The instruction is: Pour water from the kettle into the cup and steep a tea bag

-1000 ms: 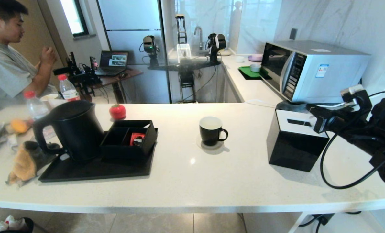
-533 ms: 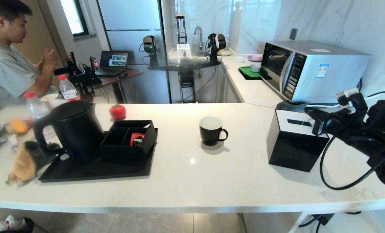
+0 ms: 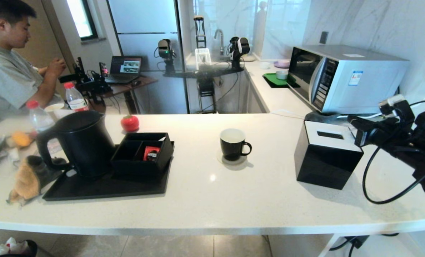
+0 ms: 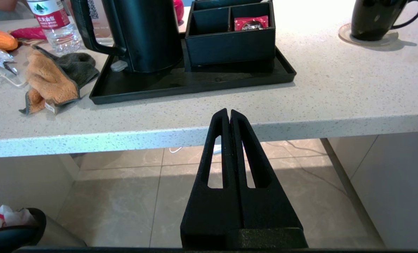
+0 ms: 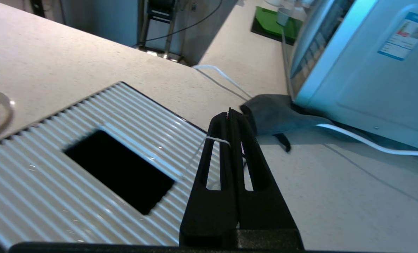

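**Right gripper pinching a thin string above the black box**

The right gripper (image 5: 229,114) has its fingers pressed together on a thin white string (image 5: 214,140) that crosses them near the tips. It hovers over the back corner of the black box with the ribbed white top (image 3: 326,157), at the right of the counter (image 3: 212,200). The tea bag itself cannot be made out. The cup (image 3: 233,143) stands on a coaster mid-counter, well apart from the gripper. Farther left, the kettle (image 3: 81,142) sits upright on a black tray (image 3: 105,187), beside a compartment box (image 3: 143,151) holding a red packet (image 3: 151,152). The left gripper (image 4: 229,116) — fingers pressed together, holding nothing — is held level in front of the counter.
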{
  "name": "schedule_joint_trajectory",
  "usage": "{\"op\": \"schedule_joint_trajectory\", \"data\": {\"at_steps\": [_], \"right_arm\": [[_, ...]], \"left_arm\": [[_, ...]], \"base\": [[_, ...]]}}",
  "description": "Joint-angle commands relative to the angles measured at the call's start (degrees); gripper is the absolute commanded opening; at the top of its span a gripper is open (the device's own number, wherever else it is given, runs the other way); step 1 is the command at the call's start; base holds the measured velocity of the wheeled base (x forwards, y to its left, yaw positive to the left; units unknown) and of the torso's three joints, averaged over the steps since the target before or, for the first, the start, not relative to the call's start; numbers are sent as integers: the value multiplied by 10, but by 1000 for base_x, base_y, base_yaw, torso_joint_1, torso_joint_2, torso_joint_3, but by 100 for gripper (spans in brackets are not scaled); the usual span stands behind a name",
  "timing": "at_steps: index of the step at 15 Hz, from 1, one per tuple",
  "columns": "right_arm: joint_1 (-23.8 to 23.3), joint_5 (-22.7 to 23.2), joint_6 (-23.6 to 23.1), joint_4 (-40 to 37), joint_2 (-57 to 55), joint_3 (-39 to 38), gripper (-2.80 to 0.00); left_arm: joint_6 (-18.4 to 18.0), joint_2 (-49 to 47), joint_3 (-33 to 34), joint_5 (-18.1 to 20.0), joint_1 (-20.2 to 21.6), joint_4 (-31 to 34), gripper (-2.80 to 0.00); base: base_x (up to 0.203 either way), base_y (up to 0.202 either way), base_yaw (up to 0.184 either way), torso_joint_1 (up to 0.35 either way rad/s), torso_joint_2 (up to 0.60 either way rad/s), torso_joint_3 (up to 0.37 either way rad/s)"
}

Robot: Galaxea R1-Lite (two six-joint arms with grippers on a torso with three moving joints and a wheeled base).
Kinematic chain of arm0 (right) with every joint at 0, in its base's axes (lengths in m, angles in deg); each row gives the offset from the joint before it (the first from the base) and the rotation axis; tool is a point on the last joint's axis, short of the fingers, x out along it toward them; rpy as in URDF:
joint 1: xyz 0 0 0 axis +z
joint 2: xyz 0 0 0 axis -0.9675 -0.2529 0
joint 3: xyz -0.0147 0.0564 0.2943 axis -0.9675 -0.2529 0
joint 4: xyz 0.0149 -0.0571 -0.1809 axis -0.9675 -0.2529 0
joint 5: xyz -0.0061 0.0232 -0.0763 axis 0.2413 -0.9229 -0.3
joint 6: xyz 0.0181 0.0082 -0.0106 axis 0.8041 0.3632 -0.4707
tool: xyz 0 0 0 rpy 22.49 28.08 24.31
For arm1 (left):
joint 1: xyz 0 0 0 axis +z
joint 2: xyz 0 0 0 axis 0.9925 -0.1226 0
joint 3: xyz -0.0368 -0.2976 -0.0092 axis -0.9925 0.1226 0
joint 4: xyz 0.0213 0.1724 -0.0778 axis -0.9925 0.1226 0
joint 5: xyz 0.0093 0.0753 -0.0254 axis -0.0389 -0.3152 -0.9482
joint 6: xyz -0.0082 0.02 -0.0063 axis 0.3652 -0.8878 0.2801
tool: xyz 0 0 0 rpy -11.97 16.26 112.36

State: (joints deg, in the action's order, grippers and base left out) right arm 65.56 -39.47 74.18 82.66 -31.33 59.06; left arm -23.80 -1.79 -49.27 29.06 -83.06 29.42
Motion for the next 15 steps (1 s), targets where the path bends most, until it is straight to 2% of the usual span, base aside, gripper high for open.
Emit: {"op": "schedule_joint_trajectory", "data": {"at_steps": [1, 6, 15], "right_arm": [[-22, 1, -14, 4, -1, -1, -280], [-28, 4, -25, -4, 0, 0, -280], [33, 6, -24, -29, 13, 39, -280]], "left_arm": [[0, 0, 0, 0, 0, 0, -280], [0, 0, 0, 0, 0, 0, -280], [0, 0, 0, 0, 0, 0, -280]], "base": [[0, 0, 0, 0, 0, 0], [0, 0, 0, 0, 0, 0], [0, 0, 0, 0, 0, 0]]}}
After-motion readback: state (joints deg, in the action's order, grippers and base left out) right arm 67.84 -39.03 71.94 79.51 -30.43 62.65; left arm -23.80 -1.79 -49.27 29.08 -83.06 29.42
